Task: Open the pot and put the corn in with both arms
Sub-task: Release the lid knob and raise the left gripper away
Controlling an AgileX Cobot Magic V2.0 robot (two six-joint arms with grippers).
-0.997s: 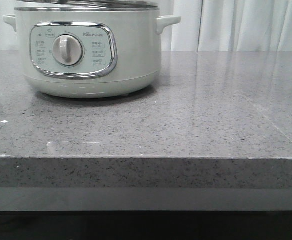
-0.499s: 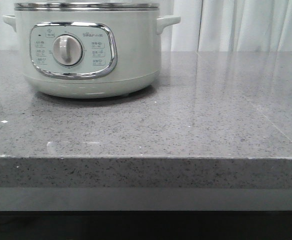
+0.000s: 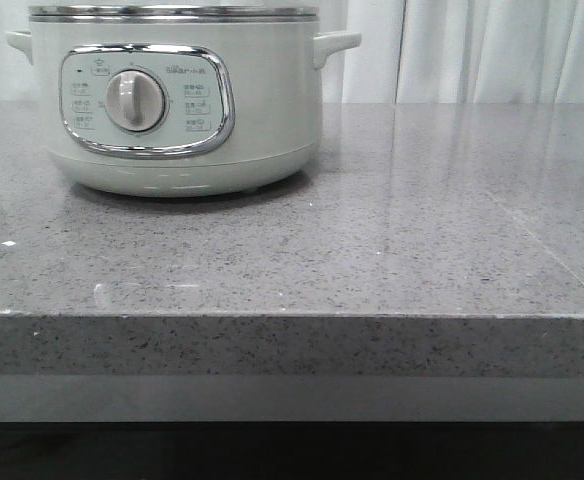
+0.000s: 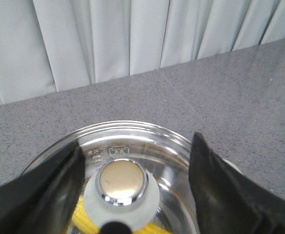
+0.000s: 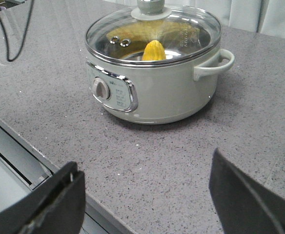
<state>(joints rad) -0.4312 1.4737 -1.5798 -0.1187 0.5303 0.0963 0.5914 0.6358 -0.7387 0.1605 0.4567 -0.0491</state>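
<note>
Your big round pale grey-green cooker pot sits lidded, well back from the speckled grey stone counter's front edge; it looks heavy and stable. Take its smooth, probably breakable glass lid by the chrome-capped knob, which your left gripper is clear of, spread. The right gripper hangs spread over bare counter. The small yellow corn cob lies inside.
</note>
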